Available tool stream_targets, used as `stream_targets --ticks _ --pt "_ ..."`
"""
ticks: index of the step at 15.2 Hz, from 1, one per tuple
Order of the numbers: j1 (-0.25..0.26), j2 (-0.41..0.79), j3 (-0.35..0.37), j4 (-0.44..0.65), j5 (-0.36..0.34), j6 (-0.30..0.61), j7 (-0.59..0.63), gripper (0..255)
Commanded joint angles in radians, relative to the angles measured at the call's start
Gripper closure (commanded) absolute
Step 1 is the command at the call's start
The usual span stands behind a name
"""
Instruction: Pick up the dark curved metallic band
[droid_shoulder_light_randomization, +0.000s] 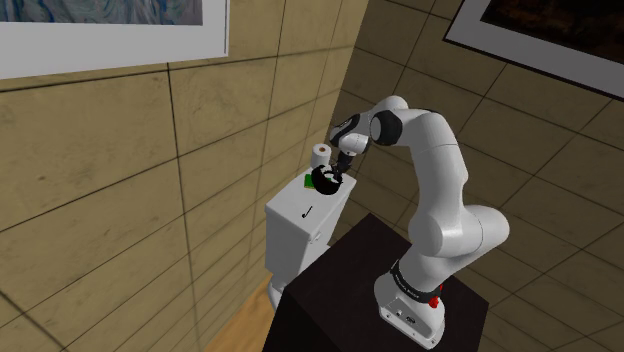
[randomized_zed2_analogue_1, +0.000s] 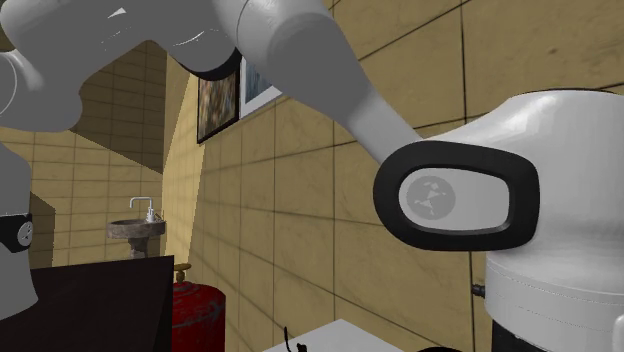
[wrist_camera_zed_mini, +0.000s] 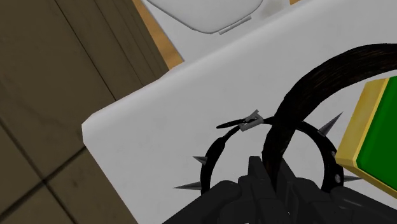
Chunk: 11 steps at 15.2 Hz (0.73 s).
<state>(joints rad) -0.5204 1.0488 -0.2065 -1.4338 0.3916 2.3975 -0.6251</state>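
The end effector (wrist_camera_zed_mini: 275, 177) is clamped on the dark curved band (wrist_camera_zed_mini: 286, 114). A spiked collar (wrist_camera_zed_mini: 330, 165) lies beside it — on the white tank lid (wrist_camera_zed_mini: 146, 133).

A black spiked band (wrist_camera_zed_mini: 305, 86) with a grey buckle. A plain white toilet tank (wrist_camera_zed_mini: 159, 121). A bright green block (wrist_camera_zed_mini: 380, 137) edged in yellow. Tan wall tiles (droid_shoulder_light_randomization: 100, 180) with dark grid lines. A red gas cylinder (randomized_zed2_analogue_1: 192, 318).

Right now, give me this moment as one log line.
phase: grasp | gripper: shut on dark curved band | band: crosses spiked collar on white tank lid | nearby: green block | lift: cannot tell
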Motion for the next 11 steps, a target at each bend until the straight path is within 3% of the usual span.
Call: stream_targets --ticks 1,11 --pt "0.0 0.0 0.0 0.0 0.0 0.0 0.0 255" --pt "0.015 -0.094 -0.017 -0.057 -0.012 -0.039 0.008 255"
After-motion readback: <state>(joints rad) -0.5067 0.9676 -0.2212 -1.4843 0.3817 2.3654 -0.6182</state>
